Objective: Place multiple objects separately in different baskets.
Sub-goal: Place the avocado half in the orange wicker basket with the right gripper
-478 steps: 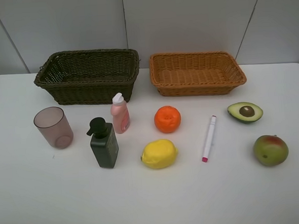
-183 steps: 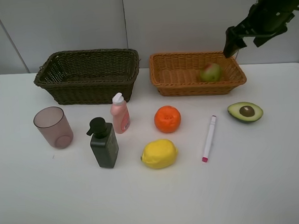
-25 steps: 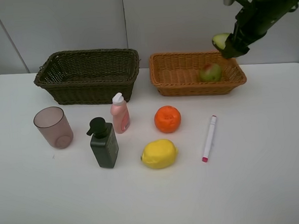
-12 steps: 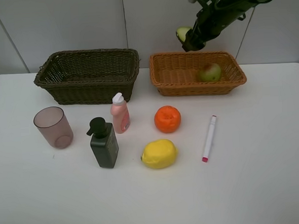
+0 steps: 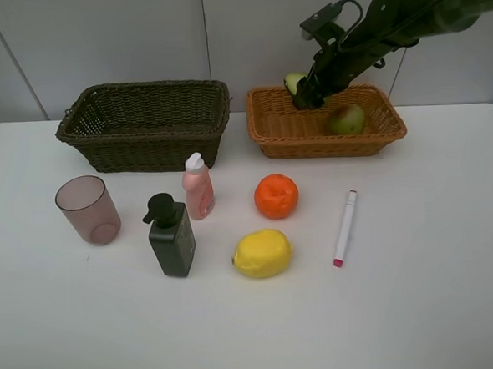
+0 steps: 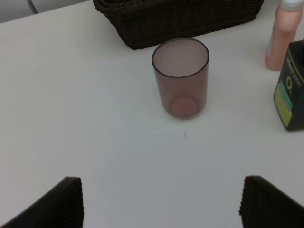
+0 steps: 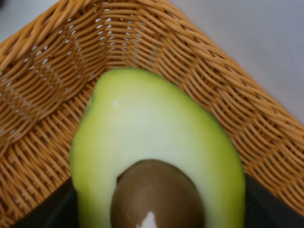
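My right gripper (image 5: pixel 301 94) is shut on the halved avocado (image 5: pixel 294 82) and holds it over the back left part of the light orange-tan basket (image 5: pixel 298 141). The right wrist view shows the avocado (image 7: pixel 156 156) filling the frame, with the basket's corner (image 7: pixel 199 57) behind it. The red-green mango (image 5: pixel 346 119) lies in that basket. The dark basket (image 5: pixel 146 124) holds nothing that I can see. The cup (image 5: pixel 88 210), pump bottle (image 5: pixel 171 237), pink bottle (image 5: pixel 198 187), orange (image 5: pixel 276 196), lemon (image 5: pixel 262 253) and marker (image 5: pixel 344 227) stand on the table. My left gripper (image 6: pixel 161 204) is open above the table near the cup (image 6: pixel 181 77).
A white table (image 5: pixel 437 290) holds everything, with a grey panel wall behind the baskets. In the left wrist view the pump bottle (image 6: pixel 291 97) and pink bottle (image 6: pixel 284 33) stand beside the cup, and the dark basket (image 6: pixel 180 19) is beyond it.
My right arm has carried the avocado leftward over the tan basket and lowered it toward the basket's back left corner. The other things have not moved.
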